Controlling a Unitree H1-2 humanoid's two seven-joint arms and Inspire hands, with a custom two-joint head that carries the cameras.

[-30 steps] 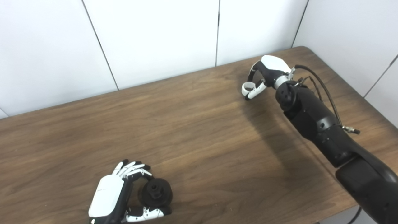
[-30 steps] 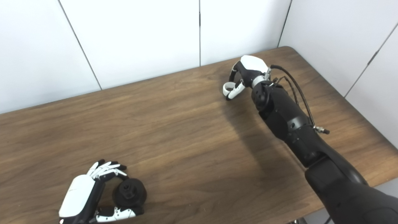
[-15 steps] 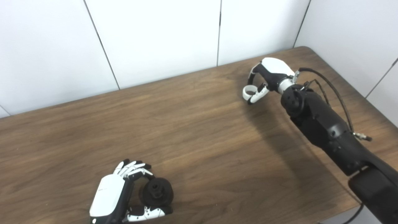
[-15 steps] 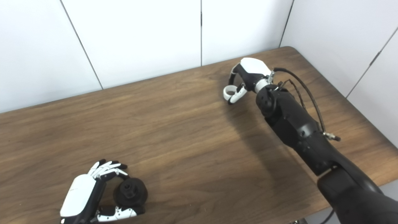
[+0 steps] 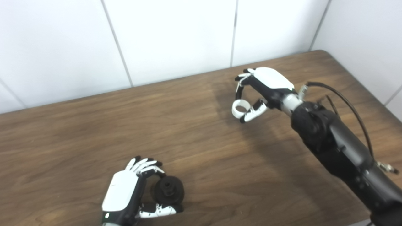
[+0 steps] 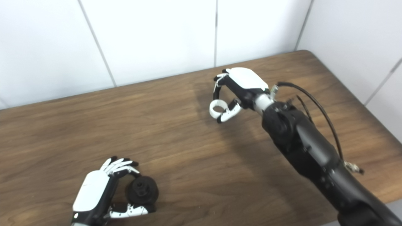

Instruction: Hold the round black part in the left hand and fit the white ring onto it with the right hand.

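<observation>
Both pickups look done, and the fitting itself is left. The left hand (image 5: 125, 196) is closed around the round black part (image 5: 167, 190) near the front edge of the wooden table (image 5: 78, 131), with the fingers curled over its top and the thumb under it. The right hand (image 5: 263, 89) is well apart from it, above the far right area of the table, and it pinches the white ring (image 5: 240, 108) between the thumb and the fingers. The ring is not on the part yet, so I judge that the carrying across and the seating are the 2 steps that remain.

The black part is a matte disc with a raised hub and a small hole in the centre, facing up and to the right. The ring is a short white band with a ridged inside and an open middle, held almost flat.
</observation>
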